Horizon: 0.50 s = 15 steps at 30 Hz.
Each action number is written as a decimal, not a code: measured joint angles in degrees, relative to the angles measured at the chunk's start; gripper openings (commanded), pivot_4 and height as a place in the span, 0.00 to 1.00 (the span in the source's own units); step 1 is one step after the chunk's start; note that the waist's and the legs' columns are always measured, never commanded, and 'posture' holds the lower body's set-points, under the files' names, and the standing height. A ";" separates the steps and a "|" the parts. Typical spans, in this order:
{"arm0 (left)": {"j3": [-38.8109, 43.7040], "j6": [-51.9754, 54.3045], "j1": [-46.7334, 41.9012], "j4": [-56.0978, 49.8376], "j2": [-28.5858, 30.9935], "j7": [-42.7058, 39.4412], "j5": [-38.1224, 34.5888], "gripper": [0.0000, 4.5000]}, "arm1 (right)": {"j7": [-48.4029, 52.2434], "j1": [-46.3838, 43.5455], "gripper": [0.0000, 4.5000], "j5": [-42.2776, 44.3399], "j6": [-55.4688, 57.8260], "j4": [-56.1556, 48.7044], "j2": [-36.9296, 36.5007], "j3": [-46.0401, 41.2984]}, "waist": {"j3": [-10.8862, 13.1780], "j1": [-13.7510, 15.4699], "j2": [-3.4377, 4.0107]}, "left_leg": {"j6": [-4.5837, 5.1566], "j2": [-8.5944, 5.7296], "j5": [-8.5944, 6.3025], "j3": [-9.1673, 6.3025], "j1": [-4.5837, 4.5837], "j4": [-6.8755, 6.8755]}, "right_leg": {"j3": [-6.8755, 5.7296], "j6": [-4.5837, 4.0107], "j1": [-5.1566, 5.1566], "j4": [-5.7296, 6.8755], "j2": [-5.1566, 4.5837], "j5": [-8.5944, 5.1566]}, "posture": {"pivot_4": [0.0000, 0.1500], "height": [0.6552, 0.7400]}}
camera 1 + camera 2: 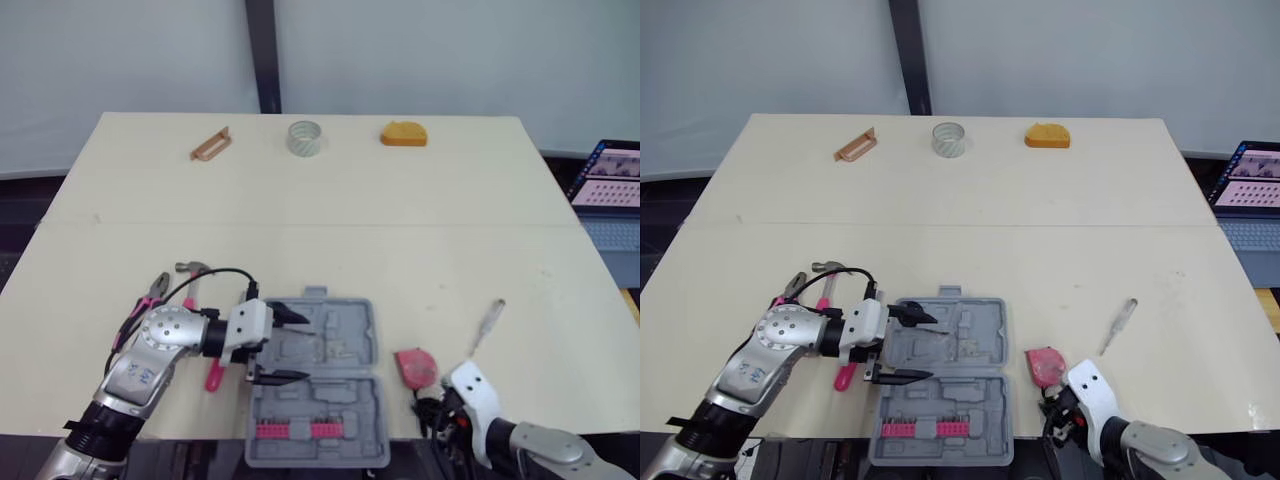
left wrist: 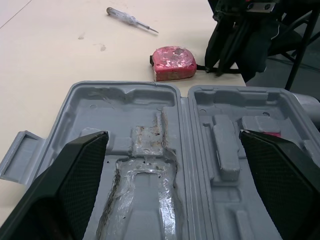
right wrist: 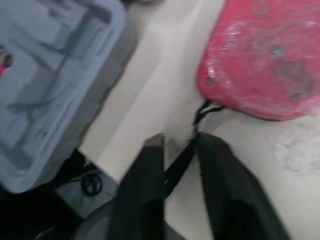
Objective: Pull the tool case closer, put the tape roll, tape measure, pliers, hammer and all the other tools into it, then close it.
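Tool case (image 1: pixel 350 395) lies open at the near edge of the desk (image 1: pixel 400 240), its grey moulded halves facing up. The left claw (image 1: pixel 305 346) hangs released over the case's left side, fingers spread wide. Just right of the case sits the red tape measure (image 1: pixel 416 366). The right claw (image 3: pixel 182 145) is opening around its black strap at the desk's edge. Pliers (image 1: pixel 155 288) and hammer (image 1: pixel 192 270) lie left of the case, and a screwdriver (image 1: pixel 487 325) lies to the right. Along the far edge rest the tape roll (image 1: pixel 305 138), a brown tool (image 1: pixel 210 144) and an orange object (image 1: pixel 403 133).
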 measured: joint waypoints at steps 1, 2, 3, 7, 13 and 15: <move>0.00 0.00 0.01 -0.01 -0.01 0.03 0.00 1.00 | 1.17 -0.28 0.60 0.96 0.28 0.05 -0.80 -0.25 | 0.00 0.01 0.00 | 0.00 0.00 0.00 0.00 0.00 0.00 | 0.00 0.00 0.00 0.00 0.00 0.00 | 1.00 1.00; 0.00 0.00 0.02 -0.02 -0.04 0.06 0.00 1.00 | 2.41 -0.68 0.72 1.74 0.42 0.23 -1.72 -0.51 | 0.01 0.00 0.01 | 0.00 0.00 0.00 0.00 0.00 0.01 | 0.00 0.00 0.01 -0.01 0.00 0.00 | 1.00 1.00; 0.01 -0.01 0.03 -0.06 -0.08 0.09 0.00 1.00 | 3.64 -1.05 0.82 2.26 0.31 0.59 -2.79 -0.95 | 0.01 -0.01 0.02 | 0.00 0.00 0.00 0.01 0.00 0.02 | 0.00 -0.01 0.01 -0.03 0.00 0.01 | 1.00 1.00; 0.09 -0.54 0.55 -0.20 -0.09 0.09 -0.02 1.00 | 11.37 -2.56 0.99 2.31 -4.89 4.16 -9.30 -4.55 | 0.02 0.01 0.04 | 0.01 0.00 -0.01 0.01 0.00 0.04 | 0.00 -0.01 0.03 -0.05 0.00 0.02 | 1.00 1.00; 0.41 -9.67 3.63 -0.24 0.98 -0.88 1.40 1.00 | 28.93 -12.68 0.99 -5.60 -30.91 20.46 -17.85 -3.07 | 0.04 -0.24 0.06 | 0.01 0.00 0.00 0.04 0.03 0.03 | -0.01 0.01 0.06 -0.14 0.00 0.03 | 1.00 1.00; 0.30 -13.62 4.84 0.83 1.44 -1.45 2.65 1.00 | 34.27 -18.47 0.99 -8.79 -40.25 28.94 -18.23 -0.42 | 0.06 -0.28 0.09 | 0.02 0.00 0.00 0.04 0.04 0.02 | -0.04 0.03 0.09 -0.18 0.00 0.04 | 1.00 1.00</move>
